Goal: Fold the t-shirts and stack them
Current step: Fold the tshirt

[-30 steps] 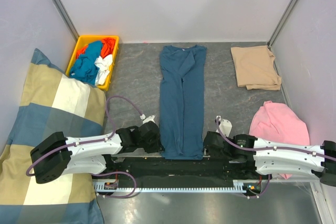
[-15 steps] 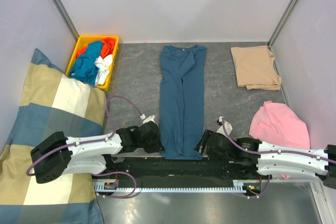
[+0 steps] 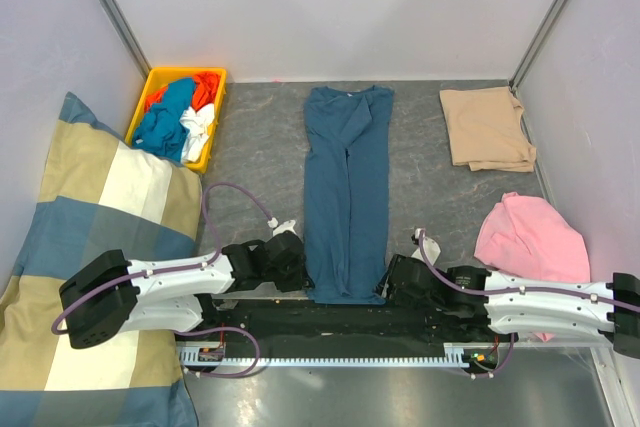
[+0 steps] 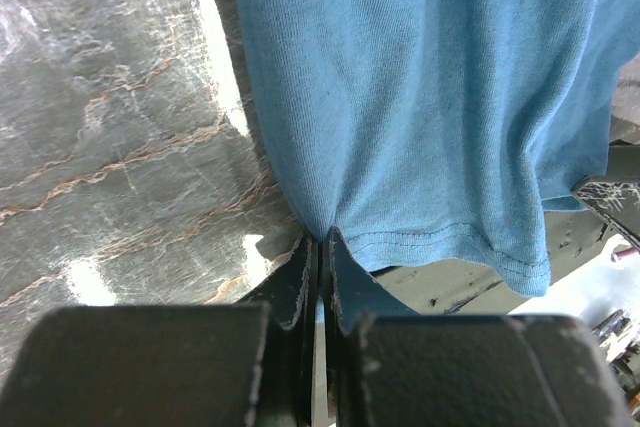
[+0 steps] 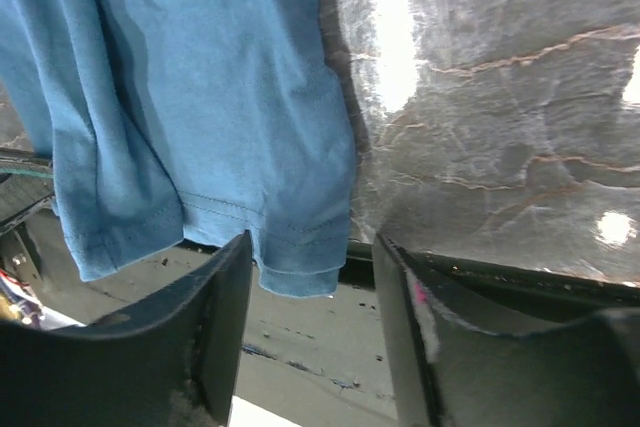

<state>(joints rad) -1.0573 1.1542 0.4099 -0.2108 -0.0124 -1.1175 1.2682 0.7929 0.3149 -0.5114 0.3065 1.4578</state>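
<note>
Teal-blue t-shirt [image 3: 347,187] lies as a long strip down the middle of the table [image 3: 255,162], its hem near the arms. The tan t-shirt [image 3: 487,127] sits folded at the far right, probably where the stack starts. The left gripper [image 3: 297,269] and right gripper [image 3: 392,282] flank the hem. The left wrist view shows the jaws pinched tight on the near-left hem corner. The right wrist view shows the jaws wide, straddling the near-right corner unclamped, seemingly readying a matching grip for the next fold.
</note>
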